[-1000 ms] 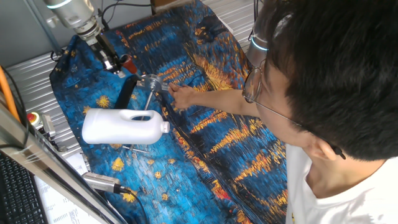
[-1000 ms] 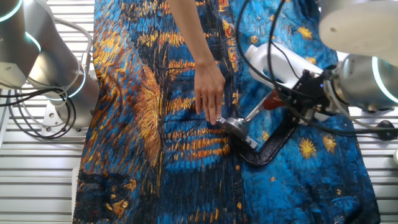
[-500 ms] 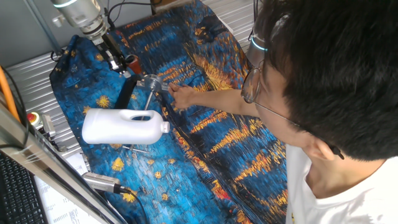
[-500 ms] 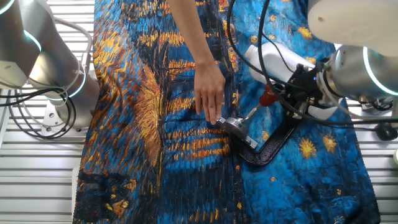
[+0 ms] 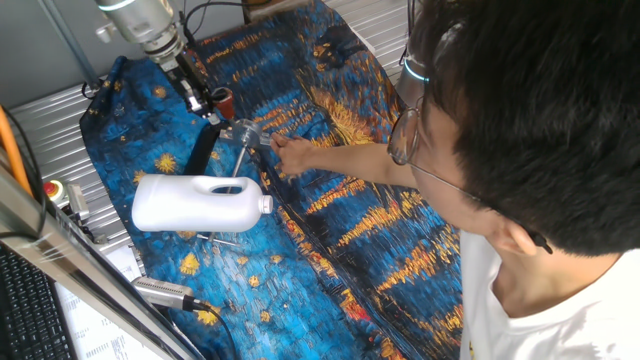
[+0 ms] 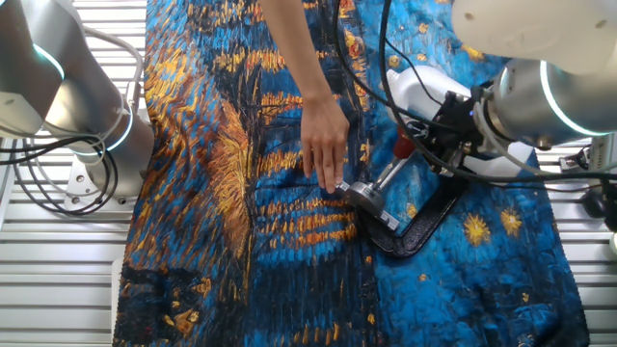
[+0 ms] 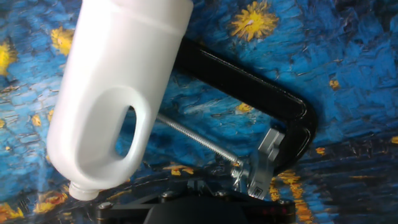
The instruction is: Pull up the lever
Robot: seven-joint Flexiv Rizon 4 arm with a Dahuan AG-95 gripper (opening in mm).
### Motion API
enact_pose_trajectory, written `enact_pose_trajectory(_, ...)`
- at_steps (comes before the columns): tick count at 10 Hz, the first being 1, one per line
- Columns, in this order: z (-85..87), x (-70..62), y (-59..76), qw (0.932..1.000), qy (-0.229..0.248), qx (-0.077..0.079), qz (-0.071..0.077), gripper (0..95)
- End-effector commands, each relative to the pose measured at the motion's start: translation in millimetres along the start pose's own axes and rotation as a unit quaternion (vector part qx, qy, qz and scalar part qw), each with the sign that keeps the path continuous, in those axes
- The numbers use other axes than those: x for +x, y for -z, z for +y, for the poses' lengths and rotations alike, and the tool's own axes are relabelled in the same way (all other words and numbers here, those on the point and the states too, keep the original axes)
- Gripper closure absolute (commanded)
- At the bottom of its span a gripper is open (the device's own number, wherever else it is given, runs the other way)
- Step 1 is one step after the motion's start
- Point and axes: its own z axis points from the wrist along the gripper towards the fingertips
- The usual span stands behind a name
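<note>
At six o'clock in the hand view our gripper [image 6: 416, 151] fills the bottom edge; we probably have its closed jaws against the lever [image 6: 389, 167] at its red tip, though the contact is partly hidden. Beyond, at ten o'clock, lies the white jug [image 7: 112, 87]. A person's hand [image 6: 326, 145] steadies the clamp [image 6: 364, 199]. We judge the push underway; next, lift further along the lever's arc.

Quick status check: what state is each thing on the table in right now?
Lever: tilted up, red tip at the gripper.
Gripper: at the red tip; shut.
Clamp: on the cloth, steadied by a person's hand.
White jug: lying on its side.
</note>
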Motion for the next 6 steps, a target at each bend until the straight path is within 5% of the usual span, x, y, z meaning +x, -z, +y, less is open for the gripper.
enact_pose_trajectory(1,-0.7,1.2,-0.6,0.9994,0.014,0.023,-0.020,95.0)
enact_pose_trajectory(6,-0.7,1.2,-0.6,0.9990,0.026,-0.001,-0.036,95.0)
